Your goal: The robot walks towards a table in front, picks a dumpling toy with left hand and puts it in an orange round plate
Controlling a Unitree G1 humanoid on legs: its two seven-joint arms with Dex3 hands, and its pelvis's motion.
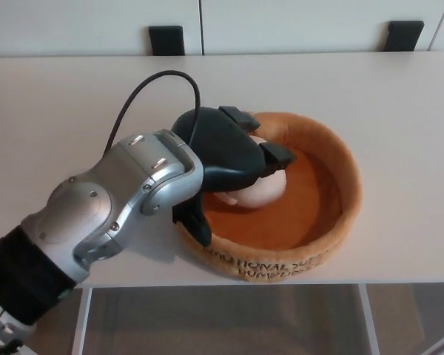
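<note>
The white dumpling toy (260,190) lies inside the orange round plush plate (342,168), a little left of its middle. My left hand (226,151) hovers right over the toy and hides most of it. Its fingers (276,154) are spread above the toy, and the thumb (197,225) hangs down over the plate's left rim, so the hand is open. The silver left forearm comes in from the lower left. My right hand does not show.
The plate sits near the front edge of a white table (399,103). A black cable (144,92) loops up from my wrist. Two black brackets (166,38) (405,33) stand at the table's far edge, against a white wall.
</note>
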